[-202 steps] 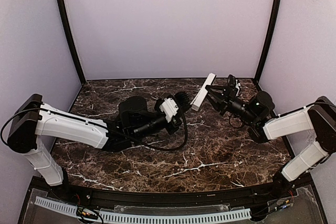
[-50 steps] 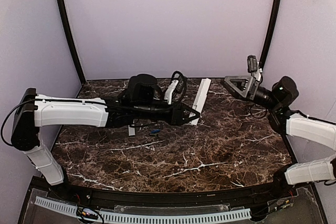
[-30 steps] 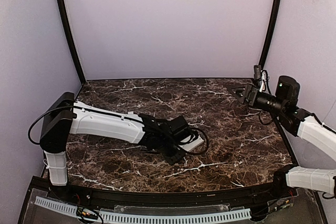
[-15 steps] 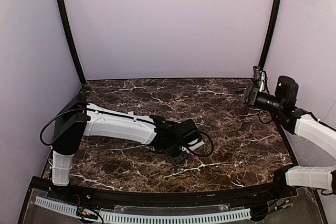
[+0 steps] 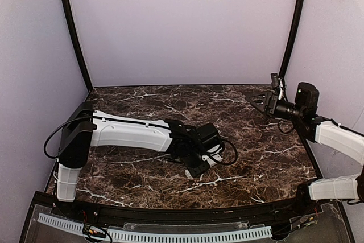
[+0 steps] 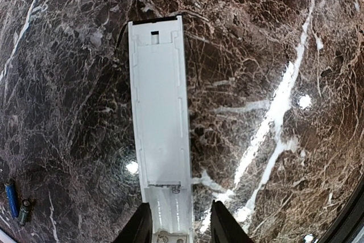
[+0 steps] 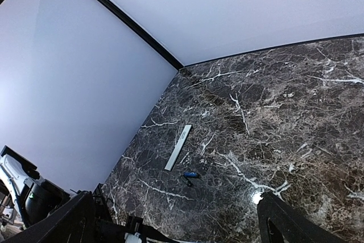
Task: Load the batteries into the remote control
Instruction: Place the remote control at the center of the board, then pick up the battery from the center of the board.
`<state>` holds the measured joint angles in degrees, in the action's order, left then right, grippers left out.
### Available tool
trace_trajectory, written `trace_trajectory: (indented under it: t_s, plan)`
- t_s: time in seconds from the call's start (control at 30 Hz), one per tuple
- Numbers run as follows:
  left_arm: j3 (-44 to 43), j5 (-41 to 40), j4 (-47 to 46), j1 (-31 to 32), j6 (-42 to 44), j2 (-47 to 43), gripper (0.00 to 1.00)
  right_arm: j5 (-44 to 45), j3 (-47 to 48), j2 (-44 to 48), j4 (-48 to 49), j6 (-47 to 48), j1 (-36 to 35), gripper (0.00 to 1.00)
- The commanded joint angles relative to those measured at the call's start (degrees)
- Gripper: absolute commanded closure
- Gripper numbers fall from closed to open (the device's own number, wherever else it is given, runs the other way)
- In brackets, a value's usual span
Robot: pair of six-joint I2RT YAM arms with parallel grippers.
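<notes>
The remote control, a slim white bar, lies back side up on the marble with its battery bay uncovered. My left gripper straddles its near end. The left finger is against the bar and the right finger stands a little off it. In the top view that gripper is low over the table's middle front and hides most of the remote. Two batteries, one blue and one dark, lie apart to the left, also seen from the right wrist. My right gripper hangs wide open at the back right, holding nothing.
A thin white strip lies flat on the marble table just beyond the batteries. The left arm's long white link stretches across the table's left half. Lilac walls and black corner posts close in the back and sides.
The left arm has come down to the table with the remote, and its jaws have eased slightly apart. The right arm has moved off to the right and opened its gripper wide.
</notes>
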<state>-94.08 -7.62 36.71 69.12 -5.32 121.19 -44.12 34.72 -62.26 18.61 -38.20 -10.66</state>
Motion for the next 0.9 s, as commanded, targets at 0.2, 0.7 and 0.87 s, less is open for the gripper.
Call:
trace_trajectory:
  t_s: [0.2, 0.7, 0.87]
  plan:
    - [-3.0, 2.5, 2.6, -0.6, -1.9, -3.9, 0.36, -3.0, 0.4, -0.8, 3.6, 0.2, 1.2, 0.01]
    - [12.5, 6.0, -3.8, -20.8, 8.3, -20.1, 0.29, -6.9, 1.9, -2.2, 0.8, 6.8, 1.4, 0.02]
    - [11.1, 6.4, -3.3, -24.8, 10.8, -16.9, 0.38, -8.2, 1.4, -3.0, 2.0, 7.2, 1.4, 0.03]
